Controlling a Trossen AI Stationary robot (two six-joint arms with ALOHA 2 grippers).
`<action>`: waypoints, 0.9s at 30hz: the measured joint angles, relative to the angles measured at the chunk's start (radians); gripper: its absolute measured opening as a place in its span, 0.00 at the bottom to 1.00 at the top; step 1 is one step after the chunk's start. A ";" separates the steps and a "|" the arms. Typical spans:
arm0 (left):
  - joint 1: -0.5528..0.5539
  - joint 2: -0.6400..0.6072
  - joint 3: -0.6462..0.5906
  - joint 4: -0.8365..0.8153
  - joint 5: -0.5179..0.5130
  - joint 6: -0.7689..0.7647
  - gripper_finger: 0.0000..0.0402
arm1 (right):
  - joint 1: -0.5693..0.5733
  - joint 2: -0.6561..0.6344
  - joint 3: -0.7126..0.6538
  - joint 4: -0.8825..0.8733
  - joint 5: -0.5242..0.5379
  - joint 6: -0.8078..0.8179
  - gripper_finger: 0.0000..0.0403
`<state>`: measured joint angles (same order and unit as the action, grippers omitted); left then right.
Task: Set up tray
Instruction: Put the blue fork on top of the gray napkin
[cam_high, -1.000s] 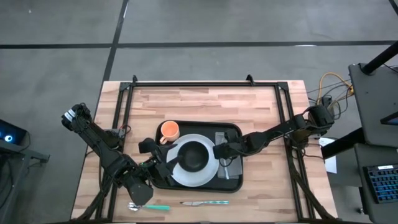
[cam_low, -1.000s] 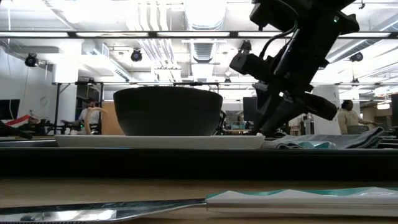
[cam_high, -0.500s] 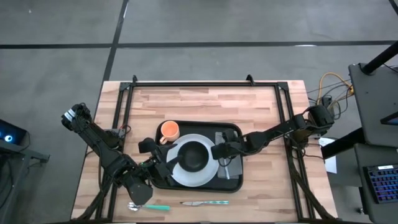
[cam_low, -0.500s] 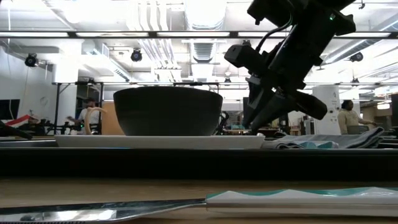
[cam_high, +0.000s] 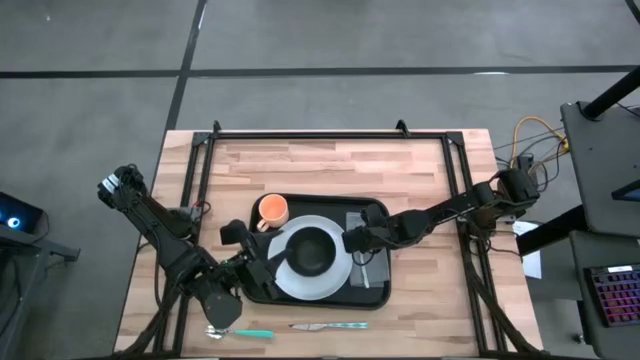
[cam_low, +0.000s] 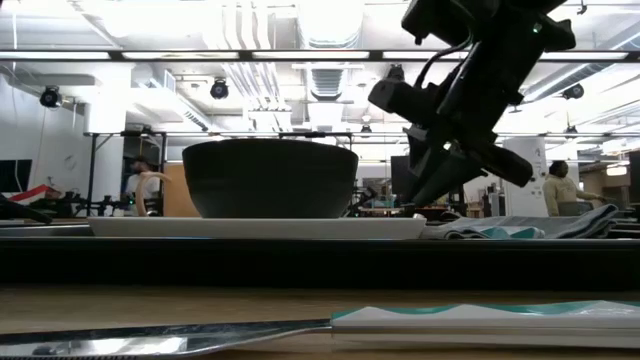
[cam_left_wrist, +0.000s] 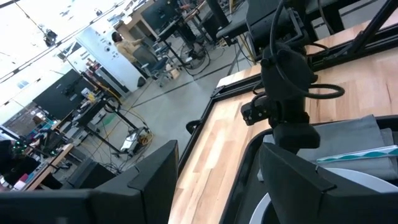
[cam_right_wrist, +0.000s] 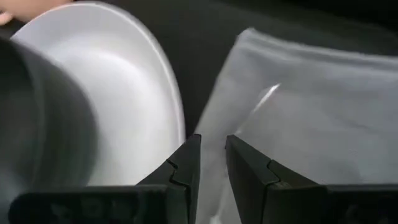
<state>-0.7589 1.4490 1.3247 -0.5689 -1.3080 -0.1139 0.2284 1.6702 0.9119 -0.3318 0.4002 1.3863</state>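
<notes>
The tray (cam_high: 377, 291) lies mid-table, carrying one white plate (cam_high: 338, 283), one dark bowl (cam_high: 311, 251), one orange cup (cam_high: 272, 210) and one grey napkin (cam_high: 371, 268). Since a moment ago the right gripper (cam_high: 350, 243) has edged slightly (fingers narrowly parted, holding nothing) over the napkin's edge. The left gripper (cam_high: 262, 264) waits half open high above the tray's left rim.

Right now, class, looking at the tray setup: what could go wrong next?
1. The right claw, nearly closed, hovers at the grey napkin right beside the white plate; it may nudge the plate or bunch the napkin.
2. The left claw, half open high above the plate's other edge, might shift the black bowl.
</notes>
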 joint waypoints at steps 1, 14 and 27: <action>0.000 0.000 0.000 0.000 0.000 0.000 0.51 | -0.001 -0.002 0.000 -0.010 0.011 0.007 0.17; 0.000 -0.002 0.000 -0.001 0.000 0.000 0.51 | 0.000 -0.049 -0.005 -0.113 0.023 0.051 0.02; 0.000 -0.003 -0.001 0.000 0.000 0.000 0.51 | -0.007 0.001 -0.013 -0.039 -0.020 0.019 0.02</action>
<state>-0.7589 1.4456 1.3239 -0.5691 -1.3075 -0.1143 0.2211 1.6711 0.8993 -0.3709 0.3797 1.4052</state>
